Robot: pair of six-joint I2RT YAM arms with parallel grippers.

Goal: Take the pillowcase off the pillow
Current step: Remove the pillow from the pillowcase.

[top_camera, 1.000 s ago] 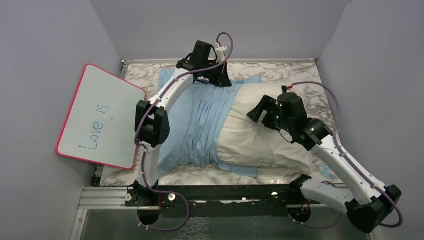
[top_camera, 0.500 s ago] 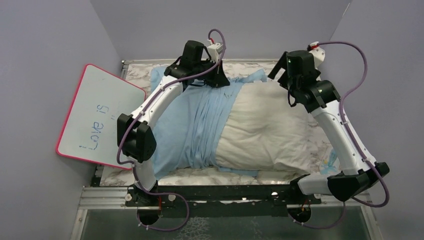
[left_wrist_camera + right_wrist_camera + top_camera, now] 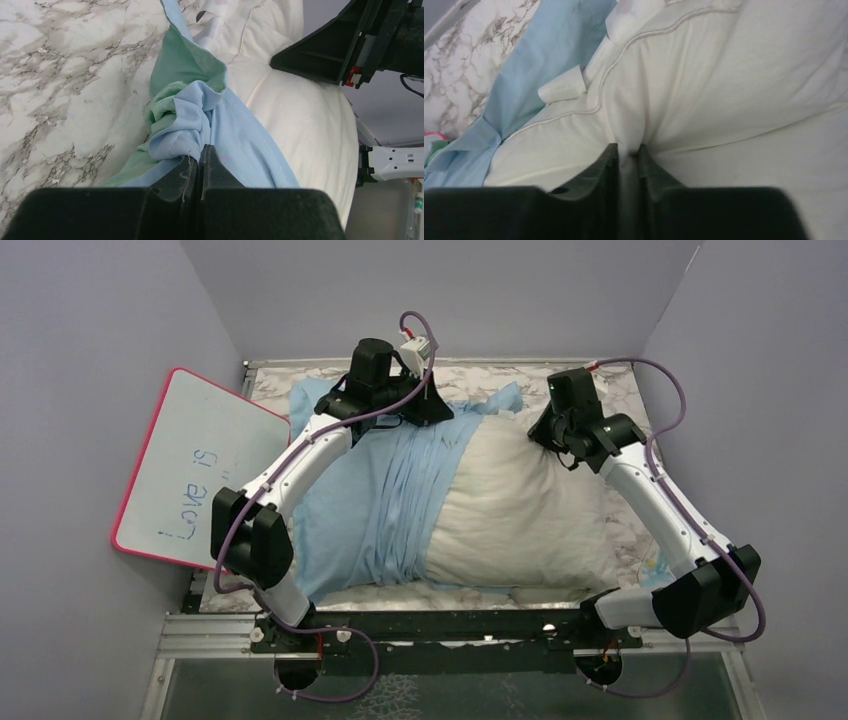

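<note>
The off-white pillow (image 3: 520,505) lies across the marble table, its right half bare. The light blue pillowcase (image 3: 375,490) is bunched over its left half, mint-green inside showing in the left wrist view (image 3: 185,60). My left gripper (image 3: 425,410) sits at the far edge of the pillowcase, shut on a fold of the blue cloth (image 3: 200,150). My right gripper (image 3: 545,432) is at the pillow's far right corner, shut on a pinch of the pillow's fabric (image 3: 626,150). The pillow's piped seam and white label (image 3: 561,87) show just beyond it.
A pink-rimmed whiteboard (image 3: 200,475) with writing leans at the left of the table. Grey walls close in the back and both sides. The marble tabletop (image 3: 630,390) shows around the pillow, and a black rail (image 3: 450,625) runs along the near edge.
My right arm swung from the pillow's middle to its far right corner, already wide open, and closed on the pillow's fabric. My left gripper drew the pillowcase upward and slightly leftward.
</note>
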